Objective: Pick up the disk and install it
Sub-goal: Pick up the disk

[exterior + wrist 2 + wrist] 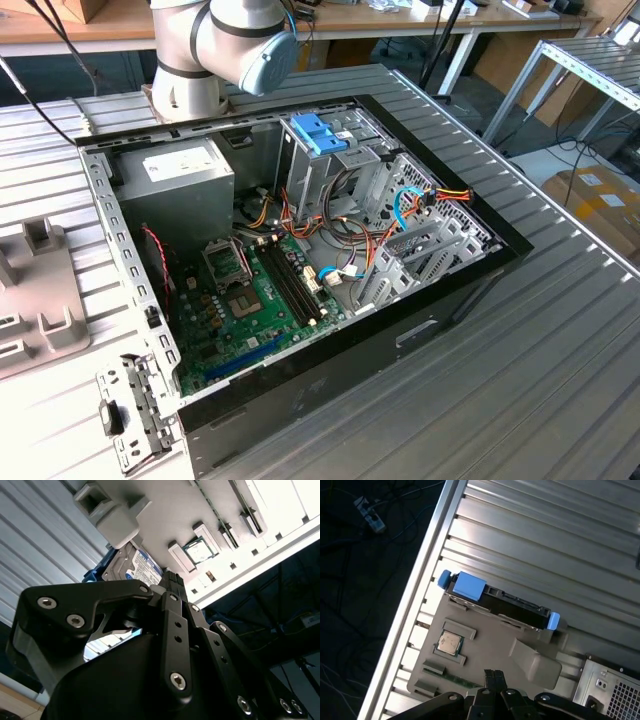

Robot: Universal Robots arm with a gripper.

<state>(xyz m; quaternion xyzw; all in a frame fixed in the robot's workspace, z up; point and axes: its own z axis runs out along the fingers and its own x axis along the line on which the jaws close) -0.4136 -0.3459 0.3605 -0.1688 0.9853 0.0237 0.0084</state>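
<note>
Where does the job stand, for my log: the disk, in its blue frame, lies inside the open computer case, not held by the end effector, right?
Wrong place. The first wrist view shows the disk outside the computer case, standing in the grey tray, along its edge. The rest holds: blue frame, not held by the end effector.

Disk (514,605): flat dark grey drive in a light-blue carrier, brighter blue tab at one end
Pose: standing on edge, long side crosswise to the fingers (490,679)
Place: beyond the fingertips, apart, ungripped
</note>
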